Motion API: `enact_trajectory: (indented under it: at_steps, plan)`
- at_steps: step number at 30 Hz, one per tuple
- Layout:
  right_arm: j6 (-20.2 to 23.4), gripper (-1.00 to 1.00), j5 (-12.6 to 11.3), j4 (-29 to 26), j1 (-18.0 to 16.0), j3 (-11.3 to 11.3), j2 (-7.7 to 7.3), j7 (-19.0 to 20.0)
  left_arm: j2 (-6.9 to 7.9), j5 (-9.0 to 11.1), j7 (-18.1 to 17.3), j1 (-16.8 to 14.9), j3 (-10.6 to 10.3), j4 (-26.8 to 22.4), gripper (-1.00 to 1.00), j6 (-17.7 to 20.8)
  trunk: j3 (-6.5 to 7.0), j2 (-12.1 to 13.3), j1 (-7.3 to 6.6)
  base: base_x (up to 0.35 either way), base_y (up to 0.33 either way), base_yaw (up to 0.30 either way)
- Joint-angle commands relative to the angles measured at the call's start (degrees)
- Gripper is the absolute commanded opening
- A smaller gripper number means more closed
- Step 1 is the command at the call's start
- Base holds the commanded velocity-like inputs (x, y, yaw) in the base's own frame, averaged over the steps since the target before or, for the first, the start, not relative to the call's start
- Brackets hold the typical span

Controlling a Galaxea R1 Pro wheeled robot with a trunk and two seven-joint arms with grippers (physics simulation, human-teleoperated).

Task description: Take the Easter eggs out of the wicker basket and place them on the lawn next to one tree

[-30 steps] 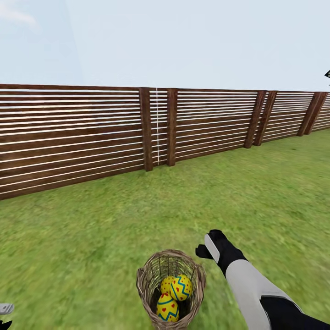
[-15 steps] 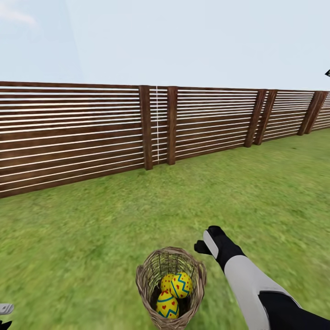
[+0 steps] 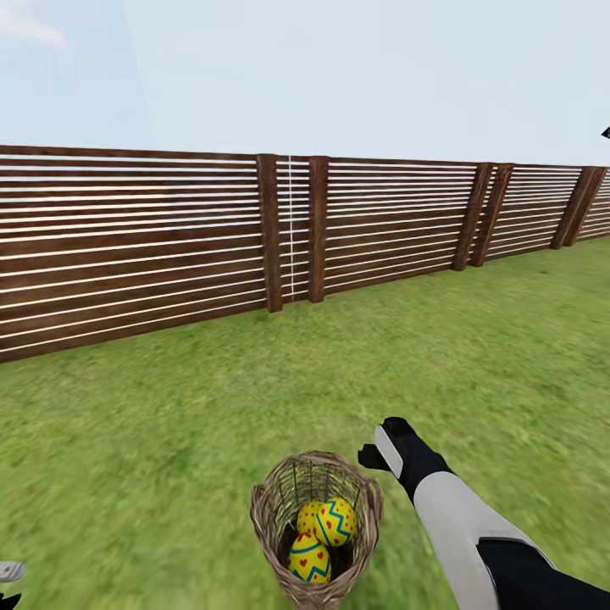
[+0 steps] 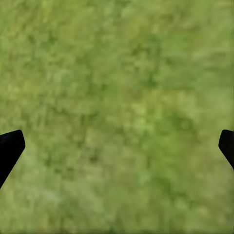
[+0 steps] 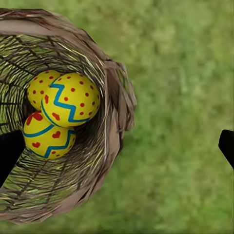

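Observation:
The wicker basket (image 3: 275,508) stands on the lawn (image 3: 169,424) low in the head view. Three yellow Easter eggs lie inside it: one with blue zigzags and red dots (image 3: 335,521) on top, one with red hearts (image 3: 309,557) nearer me, and a dotted one (image 3: 305,514) partly hidden behind them. My right gripper (image 3: 379,451) hovers open just right of the basket's far rim, holding nothing. In the right wrist view the basket (image 5: 114,112) and its eggs (image 5: 72,100) lie off to one side of the open right gripper (image 5: 117,148). My left gripper (image 4: 117,146) is open over bare grass. No tree is in view.
A brown horizontal-slat fence (image 3: 288,233) runs across the far side of the lawn, angling away to the right. Open grass spreads around the basket on all sides.
The whole picture has shifted slightly upward, so the camera has moved. The basket, the eggs and the right gripper keep their places relative to each other.

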Motion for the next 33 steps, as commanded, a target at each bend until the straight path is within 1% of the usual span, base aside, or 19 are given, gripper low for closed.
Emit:
enact_trajectory:
  at_steps: [1,14,15,20,33]
  plan:
    - [0.06,1.0,-0.6,-0.07,-0.03,-0.25,0.07,-0.52,0.05,0.59,-0.21,0.0,0.0,-0.08,1.0,0.53,-0.24,-0.45,0.22,0.0,0.0,0.0]
    - [0.06,1.0,-0.6,-0.12,-0.03,-0.15,0.35,-0.52,1.03,0.8,-0.46,0.47,0.11,0.04,1.0,0.8,-2.58,-5.66,3.08,0.0,0.0,0.0]
    - [0.06,1.0,-0.6,-0.12,-0.03,-0.15,0.4,-0.52,1.05,0.8,-0.46,0.48,0.1,0.05,1.0,0.8,-2.76,-6.06,3.3,0.0,0.0,0.0]
    - [0.06,1.0,-0.6,-0.22,-0.09,-0.1,0.84,-0.52,1.11,0.81,-0.47,0.49,0.09,0.02,1.0,0.84,-2.76,-6.06,3.3,0.0,0.0,0.0]
    - [0.0,1.0,-0.66,-0.39,-0.51,-0.05,1.08,-0.52,1.13,0.81,-0.47,0.5,0.1,-0.02,1.0,0.99,-5.09,-11.27,6.15,0.0,0.0,0.0]
